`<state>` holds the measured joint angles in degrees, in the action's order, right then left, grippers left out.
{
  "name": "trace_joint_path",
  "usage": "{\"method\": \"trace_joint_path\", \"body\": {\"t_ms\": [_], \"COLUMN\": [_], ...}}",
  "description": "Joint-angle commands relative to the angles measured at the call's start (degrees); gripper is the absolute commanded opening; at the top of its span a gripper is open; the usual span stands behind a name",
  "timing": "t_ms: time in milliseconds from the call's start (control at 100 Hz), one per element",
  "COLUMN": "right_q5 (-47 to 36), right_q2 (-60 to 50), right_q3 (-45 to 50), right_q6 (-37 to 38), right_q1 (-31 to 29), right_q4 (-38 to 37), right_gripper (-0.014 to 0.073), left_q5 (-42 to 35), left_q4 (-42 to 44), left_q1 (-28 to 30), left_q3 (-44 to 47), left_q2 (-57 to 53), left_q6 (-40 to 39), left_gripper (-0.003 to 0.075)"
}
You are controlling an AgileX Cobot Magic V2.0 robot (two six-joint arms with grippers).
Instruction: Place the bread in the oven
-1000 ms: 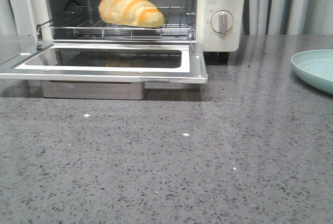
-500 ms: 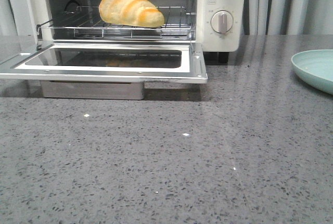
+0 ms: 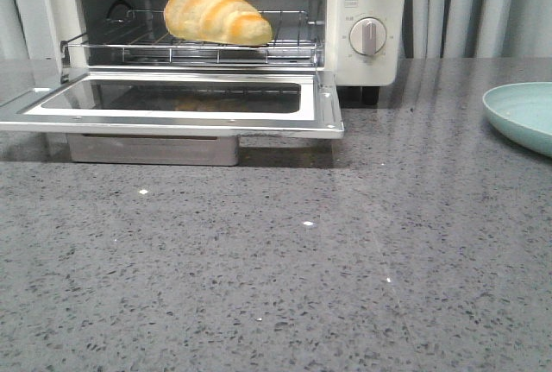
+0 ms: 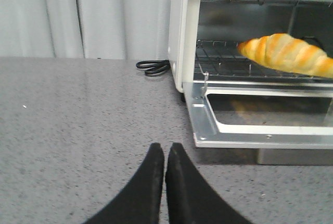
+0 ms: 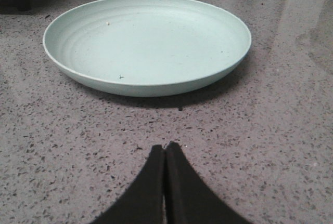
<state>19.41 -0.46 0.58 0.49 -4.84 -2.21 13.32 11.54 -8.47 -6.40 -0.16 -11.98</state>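
The golden-yellow ridged bread roll (image 3: pixel 217 14) lay on the wire rack inside the cream-white toaster oven (image 3: pixel 366 9), door down. It looked light, soft, crushable; best held gently across its middle. Left gripper (image 4: pixel 165 154) and right gripper (image 5: pixel 165 154) sat pinched together, empty, the right near a pale green plate (image 5: pixel 145 44).

We see a grey speckled stone-look countertop (image 3: pixel 285 277) filling the near and middle ground, glossy enough to carry small bright glints and pale vertical reflections. Behind it, along the far side, hang pale grey-white pleated curtains (image 3: pixel 483 5). At the far left, a coiled black power cord (image 4: pixel 153 67) lies on the countertop in front of those curtains.
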Motion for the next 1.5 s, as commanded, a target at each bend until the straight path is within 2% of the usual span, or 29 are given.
{"method": "trace_joint_path", "body": {"t_ms": [0, 50, 360, 560, 720, 840, 980, 1210, 1490], "right_q5": [-1.14, -1.14, -1.14, -1.14, -1.14, -1.14, -1.14, -1.14, -1.14], "right_q2": [-0.72, -0.72, -0.72, -0.72, -0.72, -0.72, -0.72, -0.72, -0.72], "right_q3": [1.4, 1.4, 1.4, 1.4, 1.4, 1.4, 1.4, 1.4, 1.4], "right_q6": [-0.49, -0.49, -0.49, -0.49, -0.49, -0.49, -0.49, -0.49, -0.49], "right_q1": [-0.42, -0.42, -0.42, -0.42, -0.42, -0.42, -0.42, -0.42, -0.42], "right_q4": [-0.27, -0.27, -0.27, -0.27, -0.27, -0.27, -0.27, -0.27, -0.27], "right_gripper": [-0.0068, -0.0068, -0.0068, -0.0068, -0.0068, -0.0068, -0.0068, -0.0068, -0.0068], "left_q5": [-3.45, -3.35, -3.62, -3.2, -4.24, -4.4, -3.27, 1.71, 1.71], "left_q4": [8.69, 10.67, 9.99, -2.42, -6.56, -12.77, -15.5, -16.4, -16.4], "left_q1": [0.15, 0.15, 0.15, 2.77, 6.38, 6.83, 6.83, 6.83, 6.83], "left_q3": [-1.41, -1.41, 0.41, 4.85, 6.63, 7.73, 7.73, 7.73, 7.73], "left_q2": [-1.48, -1.48, -1.48, -1.48, -1.48, -1.48, -1.48, -1.48, -1.48], "left_q6": [0.07, 0.07, 0.07, 0.2, 0.44, 5.93, 10.05, 12.29, 12.29], "left_gripper": [-0.0021, -0.0021, -0.0022, -0.0021, -0.0021, -0.0021, -0.0021, -0.0021, -0.0021]}}
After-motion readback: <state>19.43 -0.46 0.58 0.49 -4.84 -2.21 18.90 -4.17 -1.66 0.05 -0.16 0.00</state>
